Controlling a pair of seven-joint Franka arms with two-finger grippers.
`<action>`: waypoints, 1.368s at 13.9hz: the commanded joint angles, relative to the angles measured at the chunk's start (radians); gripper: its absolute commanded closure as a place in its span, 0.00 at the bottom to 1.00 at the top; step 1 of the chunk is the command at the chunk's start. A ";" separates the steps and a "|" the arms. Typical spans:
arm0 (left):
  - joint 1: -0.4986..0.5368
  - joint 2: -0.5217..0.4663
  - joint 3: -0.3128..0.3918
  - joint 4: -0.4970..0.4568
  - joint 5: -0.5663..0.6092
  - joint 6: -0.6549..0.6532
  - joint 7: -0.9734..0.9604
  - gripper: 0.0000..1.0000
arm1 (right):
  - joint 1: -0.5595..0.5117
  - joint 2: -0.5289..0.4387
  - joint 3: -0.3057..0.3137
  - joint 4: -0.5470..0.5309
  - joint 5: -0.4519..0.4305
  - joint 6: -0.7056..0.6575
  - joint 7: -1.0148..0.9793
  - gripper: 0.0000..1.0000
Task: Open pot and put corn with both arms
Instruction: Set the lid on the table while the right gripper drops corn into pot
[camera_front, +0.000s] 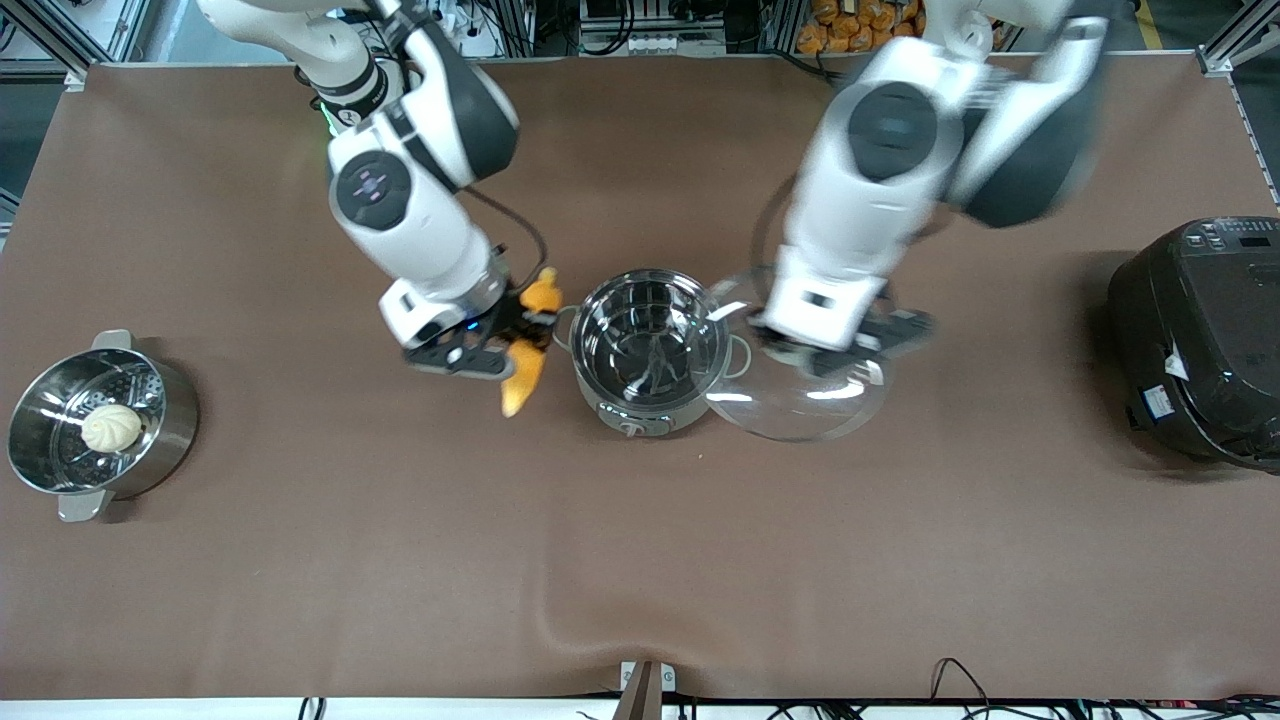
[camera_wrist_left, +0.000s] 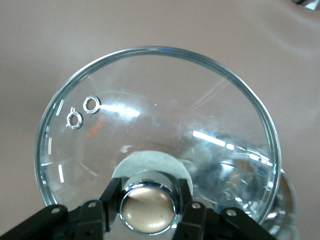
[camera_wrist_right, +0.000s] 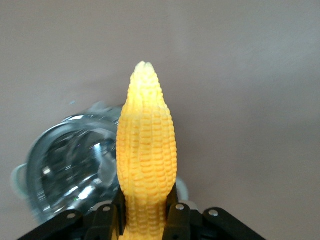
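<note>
The open pot (camera_front: 648, 350) stands mid-tabletop (camera_front: 640, 560). The right pincer (camera_front: 510, 345) grips the corn (camera_front: 527, 350) beside it; the left pincer (camera_front: 835, 350) holds the glass lid (camera_front: 800, 395) by the pot's rim.

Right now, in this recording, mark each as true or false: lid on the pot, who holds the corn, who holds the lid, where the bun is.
1. The clear glass lid sits on the round shiny steel pot. False: it is off, beside the pot.
2. The right end effector grips the yellow-orange corn cob. True.
3. The left end effector clamps the lid's metallic knob. True.
4. The white round bun lies in the shiny pot. False: it is in the steel steamer pot.
</note>
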 joint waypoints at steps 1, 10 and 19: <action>0.105 -0.093 -0.018 -0.135 0.008 0.014 0.178 1.00 | 0.081 0.077 -0.013 0.070 0.019 0.064 0.121 0.92; 0.380 -0.199 -0.026 -0.690 -0.015 0.508 0.522 1.00 | 0.170 0.185 -0.020 0.052 -0.033 0.241 0.317 0.00; 0.394 -0.069 -0.018 -0.922 -0.004 0.848 0.522 1.00 | -0.144 -0.008 -0.044 0.018 -0.085 -0.098 -0.120 0.00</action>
